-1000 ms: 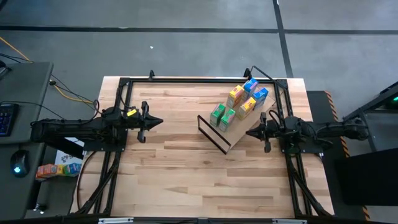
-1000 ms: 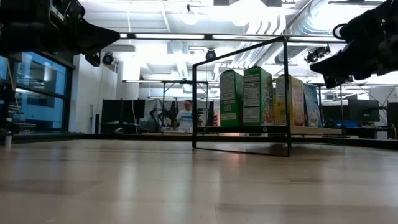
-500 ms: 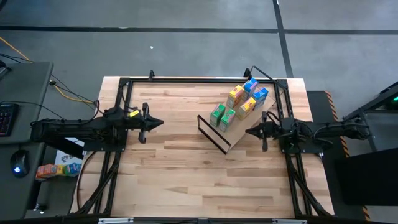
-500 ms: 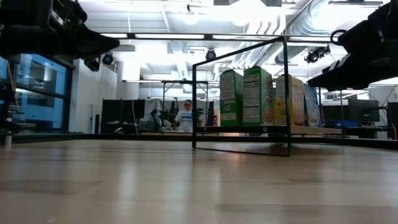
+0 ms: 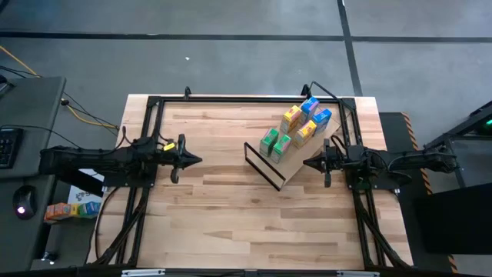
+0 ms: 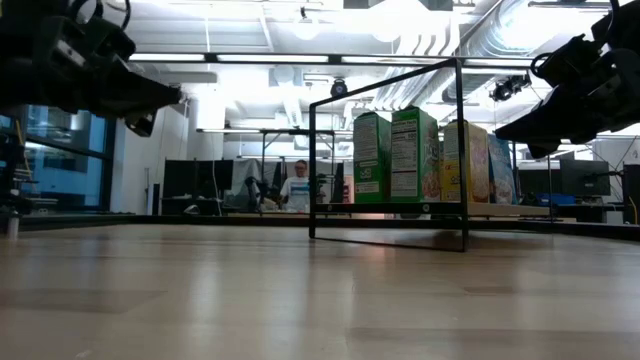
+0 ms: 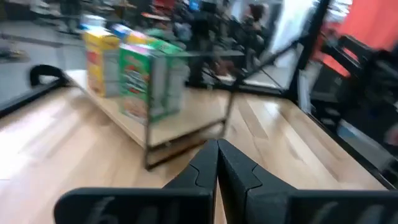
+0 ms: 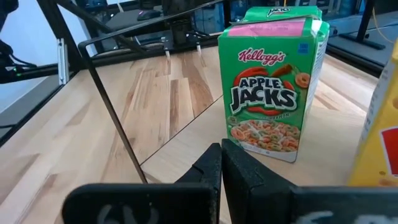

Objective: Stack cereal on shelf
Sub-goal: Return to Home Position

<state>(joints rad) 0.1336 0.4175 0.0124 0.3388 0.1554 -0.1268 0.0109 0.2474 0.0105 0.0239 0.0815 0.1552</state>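
Note:
Several small cereal boxes, green, yellow-orange and blue, stand upright on a light-wood shelf board with a thin black frame at its near-left end. My right gripper is shut and empty, just right of the board; the green Apple Jacks box stands ahead of it. My left gripper is shut and empty over the table's left half; it also shows in its wrist view.
The board lies slantwise on the butcher-block tabletop toward the far right. A black metal rig borders the table. People sit at desks in the room beyond. Bare tabletop lies in the middle and near side.
My left gripper has moved a little toward the table's near edge, staying shut. My right gripper has shifted slightly downward. The boxes and board have stayed still.

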